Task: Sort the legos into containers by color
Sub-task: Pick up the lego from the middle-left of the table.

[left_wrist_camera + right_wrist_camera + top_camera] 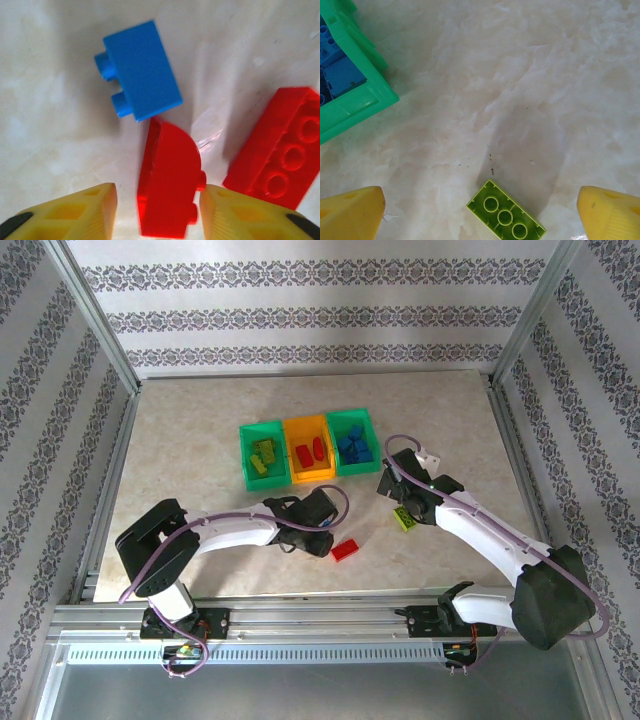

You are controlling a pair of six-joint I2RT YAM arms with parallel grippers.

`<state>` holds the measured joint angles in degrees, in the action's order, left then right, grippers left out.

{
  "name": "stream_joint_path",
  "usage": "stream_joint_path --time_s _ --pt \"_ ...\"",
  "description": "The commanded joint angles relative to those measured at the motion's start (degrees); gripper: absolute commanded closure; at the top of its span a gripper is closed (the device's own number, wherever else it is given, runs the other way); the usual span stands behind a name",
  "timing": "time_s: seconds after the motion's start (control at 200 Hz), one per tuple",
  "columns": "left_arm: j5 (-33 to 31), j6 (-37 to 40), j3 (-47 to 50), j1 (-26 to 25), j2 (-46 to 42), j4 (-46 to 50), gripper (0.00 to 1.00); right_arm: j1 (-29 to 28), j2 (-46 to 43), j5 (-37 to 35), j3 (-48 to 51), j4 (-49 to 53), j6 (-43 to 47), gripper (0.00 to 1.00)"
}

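My left gripper is down on the table, and its yellow fingers straddle a red lego with a rounded top. The right finger touches its studs and the left finger stands a little apart, so the jaws are open. A blue lego and a long red lego lie close by. My right gripper hangs wide open over an upturned yellow-green lego. The containers hold sorted legos: yellow-green in the left green bin, red in the orange bin, blue in the right green bin.
The right green bin's corner, with blue legos inside, is at the upper left of the right wrist view. Metal frame posts and patterned walls close the table in on three sides.
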<state>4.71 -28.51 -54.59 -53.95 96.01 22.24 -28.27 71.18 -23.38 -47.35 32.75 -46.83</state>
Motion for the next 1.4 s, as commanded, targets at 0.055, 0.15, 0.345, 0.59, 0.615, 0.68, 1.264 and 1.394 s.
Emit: stream_joint_path --time_s 0.055,0.15,0.345,0.59,0.615,0.68,1.264,1.394 --pt "-2.1 0.0 1.6 -0.7 -0.8 2.9 0.59 -0.1 -0.2 -1.6 0.1 0.1 -1.3 0.02" --pt "-3.2 -0.1 1.9 -0.6 -0.7 2.2 0.6 -0.1 0.3 -1.3 -0.1 -0.1 -1.3 0.02" --pt "-5.1 0.4 1.1 -0.6 -0.1 1.6 0.42 -0.4 1.0 -1.0 -0.5 -0.2 -1.1 0.02" --pt "-5.8 2.2 -0.6 -0.6 1.5 1.0 0.41 -0.4 1.4 -1.1 -0.5 -0.4 -1.2 0.02" --pt "-6.0 2.3 -0.9 -0.6 1.7 1.0 0.41 -0.5 1.5 -1.1 -0.5 -0.5 -1.2 0.02" --pt "-6.5 2.7 -1.6 -0.6 2.2 0.8 0.41 -0.5 1.7 -1.1 -0.5 -0.5 -1.1 0.02" --pt "-8.9 3.7 -3.4 -0.4 3.8 1.8 0.64 -0.5 2.6 -0.7 -1.2 -0.7 -0.9 0.02" --pt "-10.1 3.5 -2.5 -0.5 1.8 3.0 0.72 -0.6 3.0 -0.5 -1.3 -0.8 -1.1 0.02"
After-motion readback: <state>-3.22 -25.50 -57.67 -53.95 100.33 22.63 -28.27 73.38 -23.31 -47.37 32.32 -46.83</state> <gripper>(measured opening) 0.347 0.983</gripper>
